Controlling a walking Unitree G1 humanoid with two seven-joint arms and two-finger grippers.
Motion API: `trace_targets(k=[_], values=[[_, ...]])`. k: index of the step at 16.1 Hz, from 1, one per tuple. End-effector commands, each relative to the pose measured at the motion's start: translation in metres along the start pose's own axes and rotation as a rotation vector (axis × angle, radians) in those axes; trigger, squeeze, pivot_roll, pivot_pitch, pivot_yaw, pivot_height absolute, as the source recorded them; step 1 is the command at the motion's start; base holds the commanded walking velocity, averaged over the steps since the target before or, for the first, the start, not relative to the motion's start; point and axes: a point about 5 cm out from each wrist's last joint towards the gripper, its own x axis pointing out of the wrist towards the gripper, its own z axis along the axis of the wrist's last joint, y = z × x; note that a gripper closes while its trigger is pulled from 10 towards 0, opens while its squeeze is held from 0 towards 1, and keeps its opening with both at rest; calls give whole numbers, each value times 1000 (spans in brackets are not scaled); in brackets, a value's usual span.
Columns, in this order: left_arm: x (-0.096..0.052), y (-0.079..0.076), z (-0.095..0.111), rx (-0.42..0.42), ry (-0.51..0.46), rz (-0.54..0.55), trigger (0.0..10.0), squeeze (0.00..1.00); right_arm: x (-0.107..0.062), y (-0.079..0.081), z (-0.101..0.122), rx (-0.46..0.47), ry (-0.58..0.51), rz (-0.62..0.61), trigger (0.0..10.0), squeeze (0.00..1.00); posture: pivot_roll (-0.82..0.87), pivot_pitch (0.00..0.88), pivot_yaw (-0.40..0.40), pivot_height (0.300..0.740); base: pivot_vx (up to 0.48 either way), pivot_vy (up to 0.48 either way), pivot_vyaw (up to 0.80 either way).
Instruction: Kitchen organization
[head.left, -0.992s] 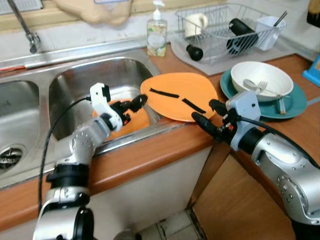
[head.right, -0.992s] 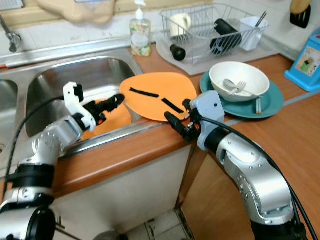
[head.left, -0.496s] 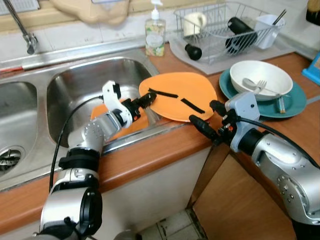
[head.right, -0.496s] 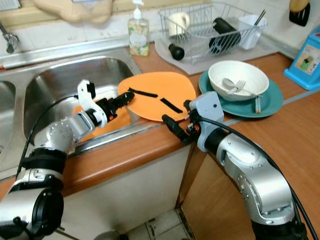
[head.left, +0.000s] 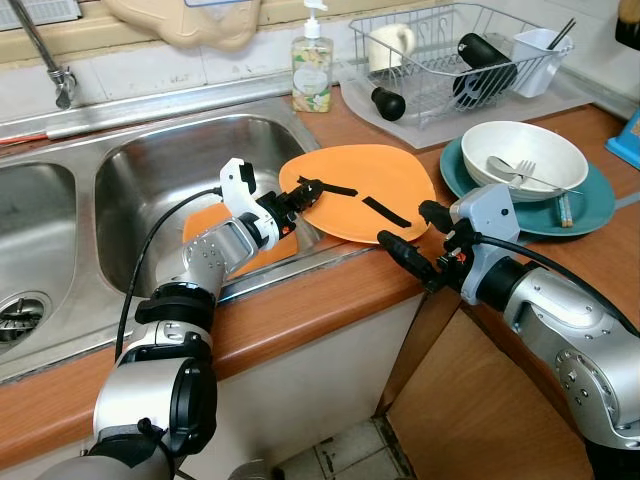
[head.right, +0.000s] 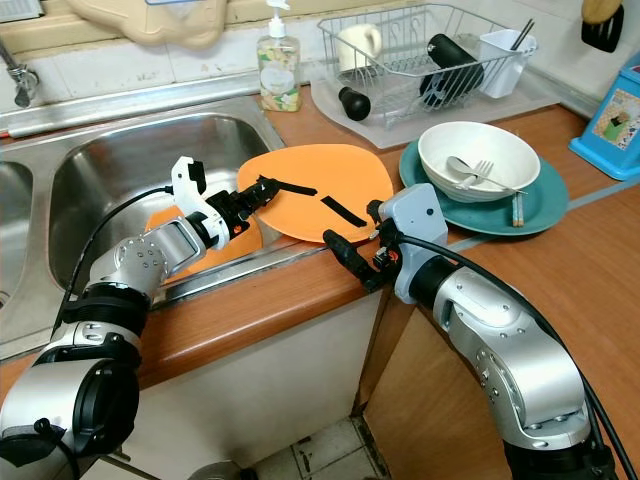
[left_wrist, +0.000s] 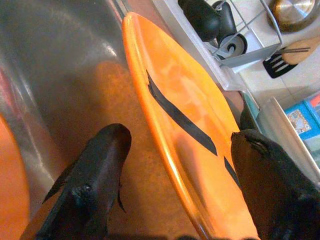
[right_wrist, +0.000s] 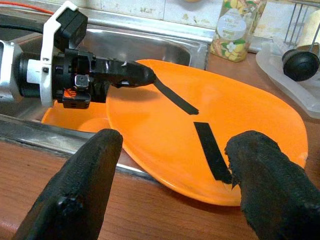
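Wooden counter (head.left: 330, 300), orange plate (head.left: 375, 185) with two black strips, overhanging sink (head.left: 170, 160)

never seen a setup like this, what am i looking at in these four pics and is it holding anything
This is a humanoid robot at a kitchen counter. Two pictures come from cameras in its head, looking down; the other two come from cameras on its wrists, looking along each pair of black fingers. The left end effector is open, one finger over and one under the edge of an orange plate that rests partly over the sink. The right end effector is open near the plate's front edge. Nothing is gripped yet. Nearby are a white bowl, a soap bottle and a dish rack.
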Motion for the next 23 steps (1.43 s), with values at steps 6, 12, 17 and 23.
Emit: trace_targets(k=[6, 12, 17, 23], values=[[5, -3, 3, -47, -41, -19, 0, 0, -1, 1, 5, -30, -6, 27, 10000, 0, -104, 0, 73, 740, 0, 0, 0], [4, -1, 0, -67, -50, -20, 0, 0, -1, 4, 4, -41, 0, 56, 10000, 0, -108, 0, 70, 740, 0, 0, 0], [4, 0, 3, -121, -88, -19, 0, 0, -1, 4, 5, -52, -1, 70, 10000, 0, -106, 0, 63, 740, 0, 0, 0], [1, 4, 10, -161, -127, -9, 0, 0, 0, 4, 6, -57, -4, 77, 10000, 0, -105, 0, 61, 740, 0, 0, 0]])
